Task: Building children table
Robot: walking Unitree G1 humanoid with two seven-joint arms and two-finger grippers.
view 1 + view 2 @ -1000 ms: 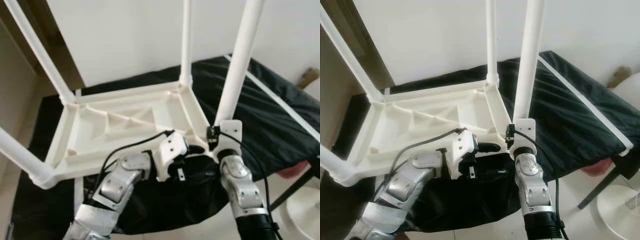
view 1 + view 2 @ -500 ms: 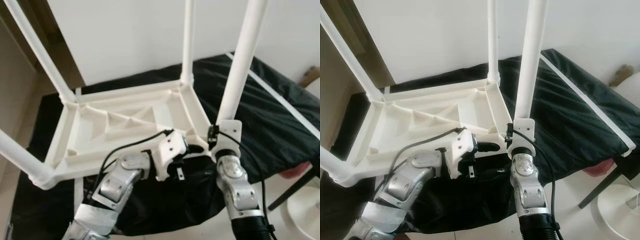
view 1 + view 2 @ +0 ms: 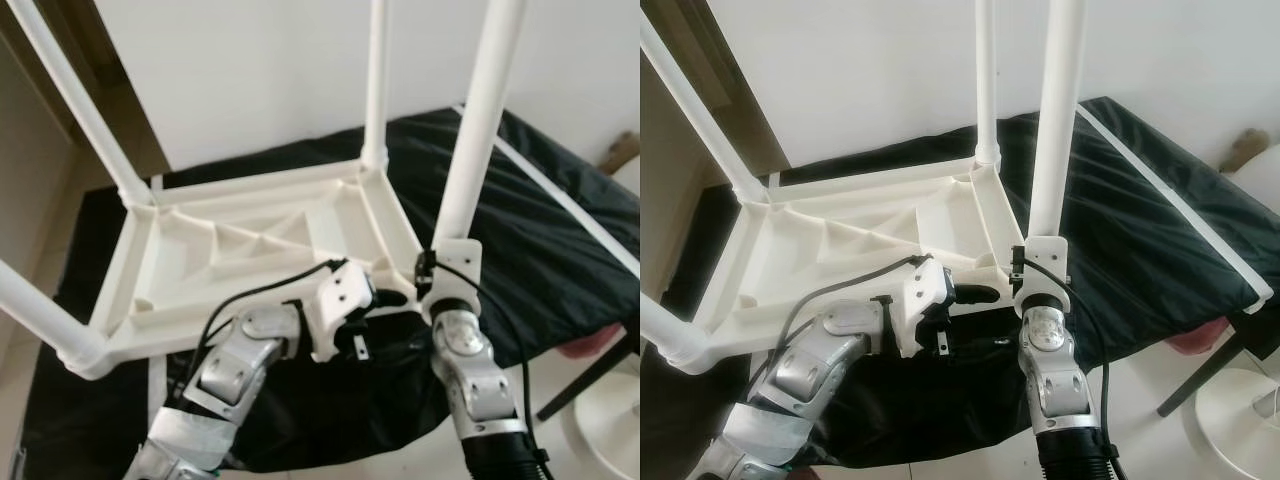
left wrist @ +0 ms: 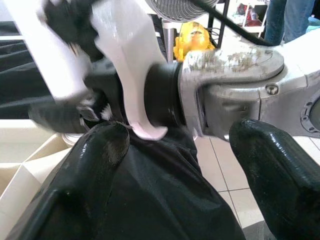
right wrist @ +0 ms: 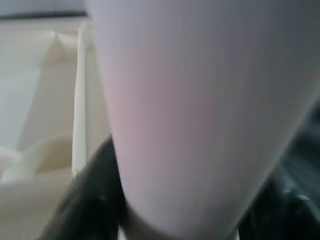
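Note:
A white plastic children's table (image 3: 240,240) lies upside down on a black cloth (image 3: 540,230), its legs pointing up. My right gripper (image 5: 175,220) is shut on the base of the near right leg (image 3: 470,150), where the leg meets the table's corner. In the right wrist view that leg sits between the dark fingers (image 5: 85,200). My left gripper (image 4: 185,165) is open beside that corner, aimed at the right wrist (image 4: 225,85). One of its fingertips (image 3: 388,297) lies just over the table's rim.
The black cloth covers a low surface that ends at a white-trimmed edge (image 3: 560,205) on the right. A white round base (image 3: 610,410) and a pink object (image 3: 585,345) sit on the tiled floor at lower right. A person's legs (image 4: 280,20) stand further off.
My right forearm has shifted a little to the left under the leg it holds, and the leg stands slightly straighter. The left arm has stayed put.

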